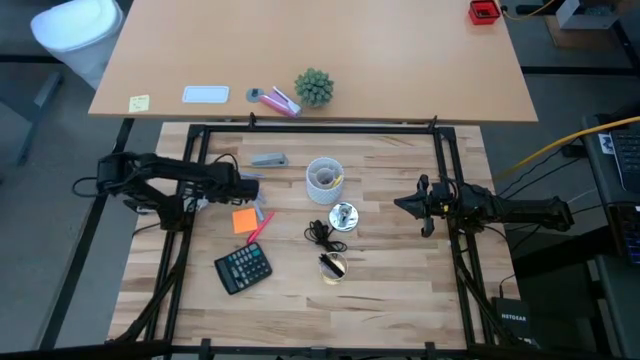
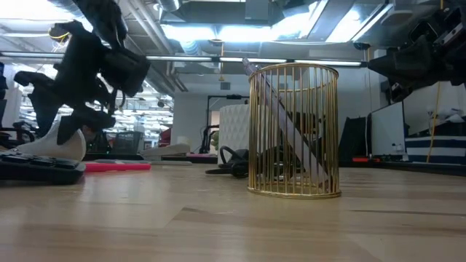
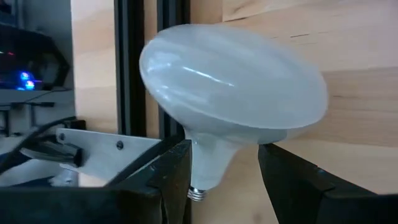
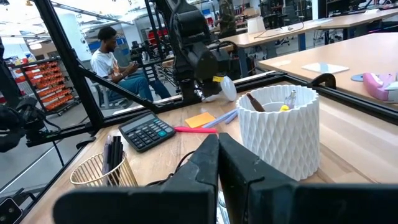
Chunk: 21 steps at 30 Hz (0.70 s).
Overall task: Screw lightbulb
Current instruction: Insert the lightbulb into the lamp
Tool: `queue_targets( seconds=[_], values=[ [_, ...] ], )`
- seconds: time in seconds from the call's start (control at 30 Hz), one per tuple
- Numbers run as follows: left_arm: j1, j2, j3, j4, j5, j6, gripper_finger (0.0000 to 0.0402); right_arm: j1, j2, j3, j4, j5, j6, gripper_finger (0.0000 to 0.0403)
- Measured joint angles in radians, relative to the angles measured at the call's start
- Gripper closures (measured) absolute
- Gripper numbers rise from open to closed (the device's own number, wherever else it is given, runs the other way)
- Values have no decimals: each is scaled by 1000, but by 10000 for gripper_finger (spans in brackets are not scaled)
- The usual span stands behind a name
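Holding: lightbulb (image 3: pixel 230 93) clamped at its neck by left gripper (image 3: pixel 224 168); socket (image 1: pixel 343 216) lies rightward; right gripper (image 4: pixel 219 162) closed, empty.

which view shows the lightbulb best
The left wrist view: the lightbulb fills the picture, its neck between the left gripper fingers. The low view shows a white edge under that gripper, the right wrist view a small far disc, the high view hardly anything.

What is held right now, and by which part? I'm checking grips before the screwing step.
The left gripper holds the lightbulb by its narrow neck, just above the screw base. The right gripper holds nothing, its jaws shut.
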Motion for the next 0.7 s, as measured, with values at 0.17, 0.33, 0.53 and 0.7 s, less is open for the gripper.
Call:
queue_targets(
  seconds=[0.17,0.33,0.53,0.7],
  values=[
    [66,34,0,-2,0,44,224,0,0,0,-1,0,0,391],
    [131,40,0,-6,0,45,224,0,0,0,-2,0,0,391],
    [178,40,0,-2,15,42,224,0,0,0,-5,-33,0,391],
    [221,40,0,34,21,53,224,0,0,0,-6,-49,0,391]
  ],
)
